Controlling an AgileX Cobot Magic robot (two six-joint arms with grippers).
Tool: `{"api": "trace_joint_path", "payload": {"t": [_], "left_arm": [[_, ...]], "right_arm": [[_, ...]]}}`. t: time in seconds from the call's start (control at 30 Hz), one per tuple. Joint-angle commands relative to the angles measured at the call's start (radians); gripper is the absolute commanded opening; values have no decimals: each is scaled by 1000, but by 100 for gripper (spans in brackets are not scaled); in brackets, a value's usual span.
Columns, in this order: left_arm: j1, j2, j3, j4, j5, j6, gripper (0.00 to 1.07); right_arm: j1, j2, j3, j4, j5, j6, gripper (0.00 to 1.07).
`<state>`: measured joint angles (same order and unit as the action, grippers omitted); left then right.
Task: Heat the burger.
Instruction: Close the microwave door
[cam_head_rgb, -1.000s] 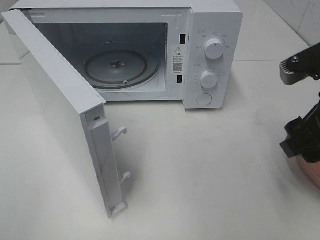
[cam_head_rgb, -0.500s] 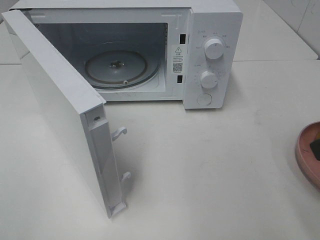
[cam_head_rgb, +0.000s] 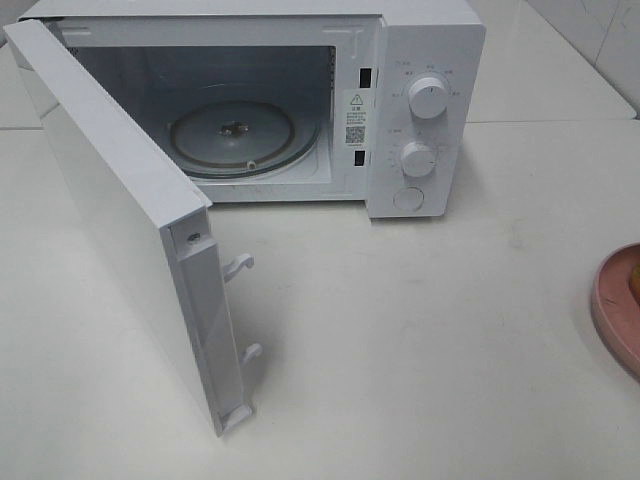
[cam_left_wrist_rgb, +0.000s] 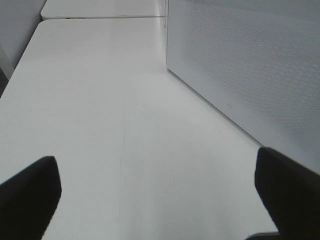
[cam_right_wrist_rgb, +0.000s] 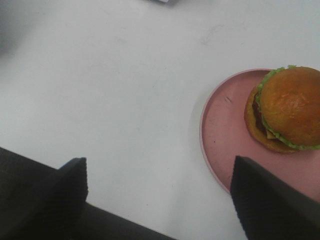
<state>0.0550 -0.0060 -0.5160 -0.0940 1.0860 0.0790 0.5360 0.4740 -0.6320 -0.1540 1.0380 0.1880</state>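
The right gripper (cam_right_wrist_rgb: 157, 200) hangs spread wide and empty above the white tabletop (cam_right_wrist_rgb: 110, 90), one black finger (cam_right_wrist_rgb: 270, 200) over the rim of the round pink plate (cam_right_wrist_rgb: 222, 135). The glossy golden-brown burger with a green lettuce frill (cam_right_wrist_rgb: 285, 107) sits on that plate. The left gripper (cam_left_wrist_rgb: 160, 195) is likewise wide apart, holding nothing, beside the open white microwave door (cam_left_wrist_rgb: 250, 75). The white microwave (cam_head_rgb: 420, 110) shows a bare glass turntable (cam_head_rgb: 240, 135).
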Motion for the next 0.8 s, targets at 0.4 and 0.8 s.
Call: {"api": "trace_joint_path", "payload": {"t": [0.4, 0.8], "left_arm": [[3, -14, -1, -3, -13, -1, 98], [3, -14, -1, -3, -13, -1, 98]], "right_arm": [[-235, -291, 107, -8, -4, -51, 76], [-349, -457, 132, 13, -40, -66, 76]]}}
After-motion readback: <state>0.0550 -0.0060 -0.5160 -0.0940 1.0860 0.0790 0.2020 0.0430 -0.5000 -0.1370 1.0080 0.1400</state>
